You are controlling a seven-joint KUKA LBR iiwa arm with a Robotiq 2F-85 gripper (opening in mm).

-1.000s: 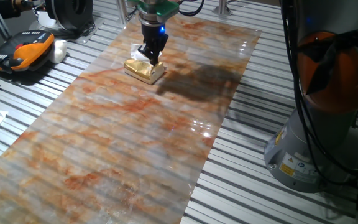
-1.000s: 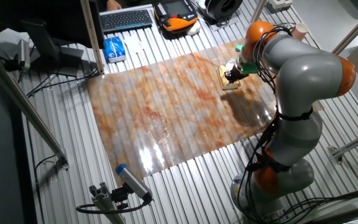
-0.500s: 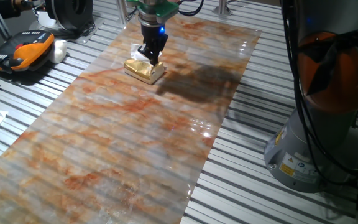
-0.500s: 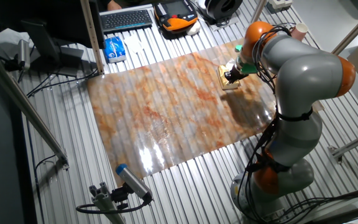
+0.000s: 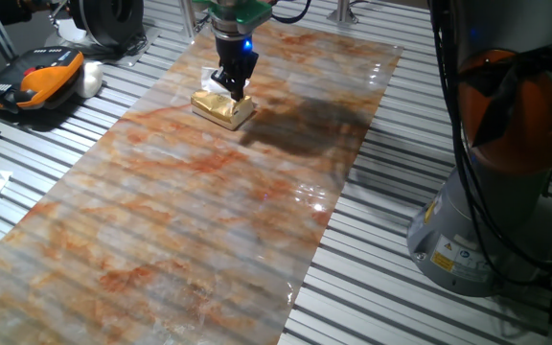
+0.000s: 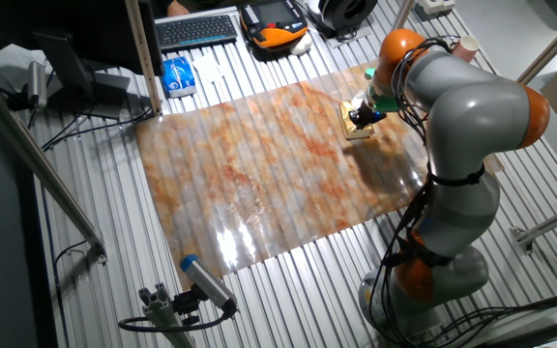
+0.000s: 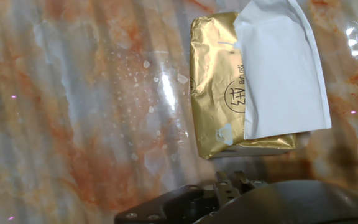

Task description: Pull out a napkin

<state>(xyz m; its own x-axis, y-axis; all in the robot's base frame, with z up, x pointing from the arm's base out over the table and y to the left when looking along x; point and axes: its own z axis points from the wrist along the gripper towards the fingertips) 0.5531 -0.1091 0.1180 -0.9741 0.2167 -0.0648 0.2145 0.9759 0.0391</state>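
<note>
The napkin point(image 7: 278, 74), thin, white and smooth, lies over the right part of a crinkled, shiny gold box point(image 7: 219, 93) bearing a round printed mark too small to read. The box sits on the glossy orange-grey marbled bench point(image 5: 209, 220). The end effector point(image 5: 234, 84) hangs right over the box; its opening cannot be made out.

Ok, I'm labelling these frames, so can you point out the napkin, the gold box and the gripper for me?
napkin point(image 7: 278, 74): hand view, middle of the white sheet lying over the box.
gold box point(image 7: 213, 87): hand view, bare gold foil left of the napkin.
gripper point(image 5: 233, 86): one fixed view, fingertips just above the box.
</note>
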